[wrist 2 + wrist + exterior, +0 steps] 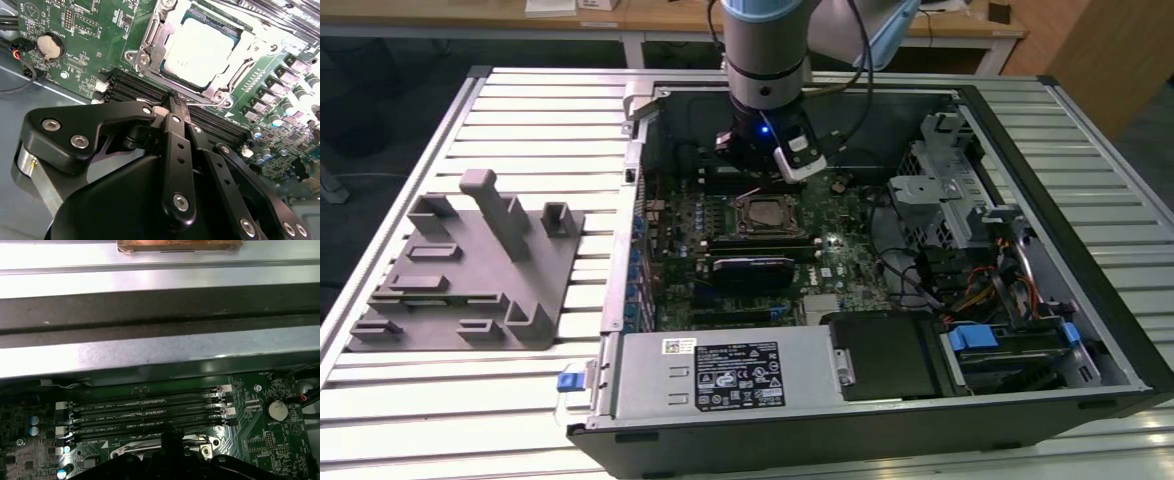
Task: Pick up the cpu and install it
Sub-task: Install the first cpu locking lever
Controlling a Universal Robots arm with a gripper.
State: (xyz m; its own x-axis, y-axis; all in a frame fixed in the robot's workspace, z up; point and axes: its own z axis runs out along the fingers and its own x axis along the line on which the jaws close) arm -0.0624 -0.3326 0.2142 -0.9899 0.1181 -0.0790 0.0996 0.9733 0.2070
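The cpu [200, 47], a silvery-white square with a thin green rim, lies in the metal-framed socket [150, 45] on the green motherboard. In the exterior view the cpu [767, 213] sits mid-board inside the open computer case. My gripper [175, 101] hangs just off the socket's edge, over the black memory slots [135, 87], with its black fingers drawn together to a point and nothing between them. The gripper [761, 180] stands on the side of the socket that is farther up in the exterior view. The first wrist view shows the gripper [172, 436] tip at the socket frame's rim.
The case walls [630, 180] enclose the board. A drive cage [947, 190] and cables stand at the exterior view's right, and a power supply [720, 375] lies in front. A grey fixture block [467, 270] sits on the slatted table at the left. A coin battery [50, 47] is on the board.
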